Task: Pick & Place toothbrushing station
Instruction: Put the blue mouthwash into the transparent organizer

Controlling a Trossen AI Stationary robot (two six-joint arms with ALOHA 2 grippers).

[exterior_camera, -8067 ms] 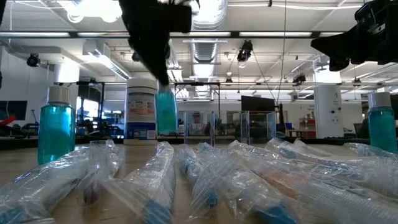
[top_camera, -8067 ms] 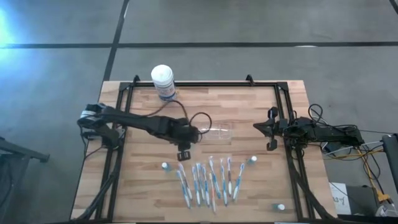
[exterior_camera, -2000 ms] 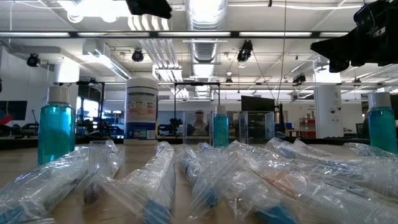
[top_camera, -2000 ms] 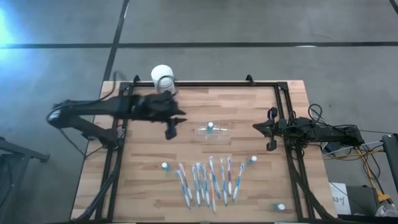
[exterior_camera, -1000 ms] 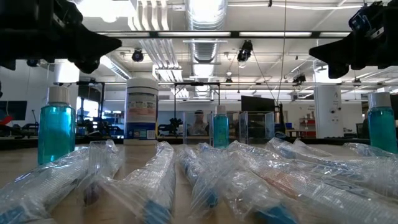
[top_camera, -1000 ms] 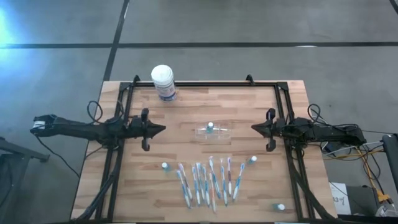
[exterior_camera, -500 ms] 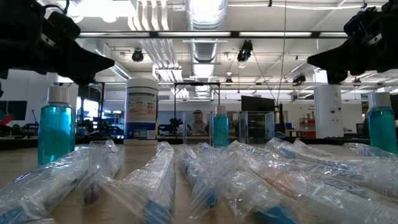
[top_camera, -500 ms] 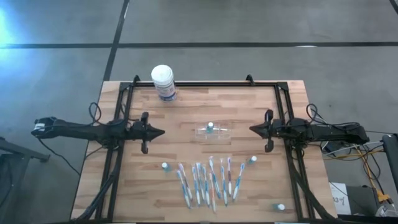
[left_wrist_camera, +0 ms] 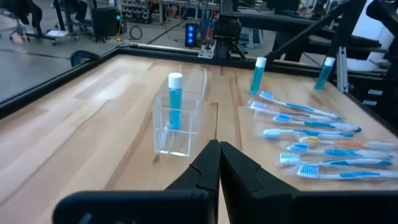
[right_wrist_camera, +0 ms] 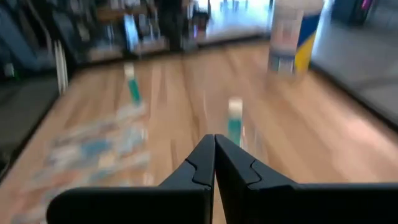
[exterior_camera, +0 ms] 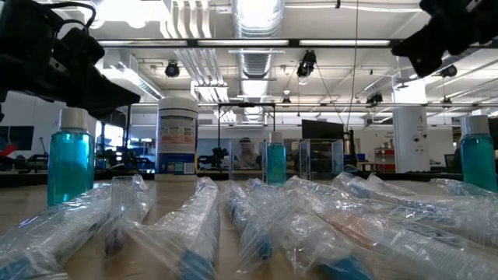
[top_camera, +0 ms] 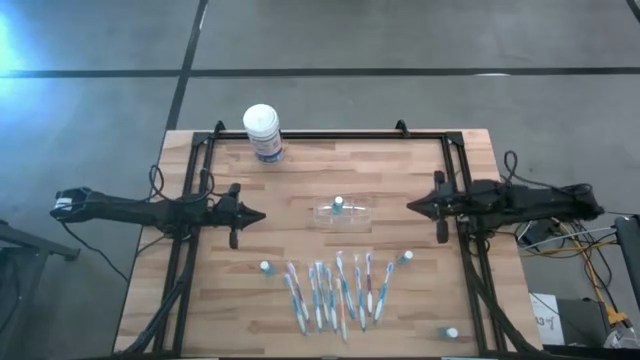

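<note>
The toothbrushing station [top_camera: 343,211] is a clear plastic holder standing on its base at the table's middle. A small teal bottle with a white cap [left_wrist_camera: 175,99] stands upright inside it. In the left wrist view the station [left_wrist_camera: 186,115] shows just ahead of my left gripper [left_wrist_camera: 218,147], which is shut and hovers level at the table's left [top_camera: 262,214], well short of it. My right gripper [top_camera: 409,207] is shut too, raised above the table's right side and pointing toward the station [right_wrist_camera: 236,134].
Several wrapped toothbrushes [top_camera: 335,290] lie in a row near the front edge. Small teal bottles [top_camera: 265,268] [top_camera: 407,257] stand at the row's ends, and another [top_camera: 451,333] at the front right corner. A white-lidded canister [top_camera: 262,132] stands at the back left.
My right gripper has risen and tipped its fingers downward, staying shut; the right wrist view blurs with the motion. My left gripper has drawn back to the table's left and levelled out. The station has kept still, and the bottle my left gripper held now stands in it.
</note>
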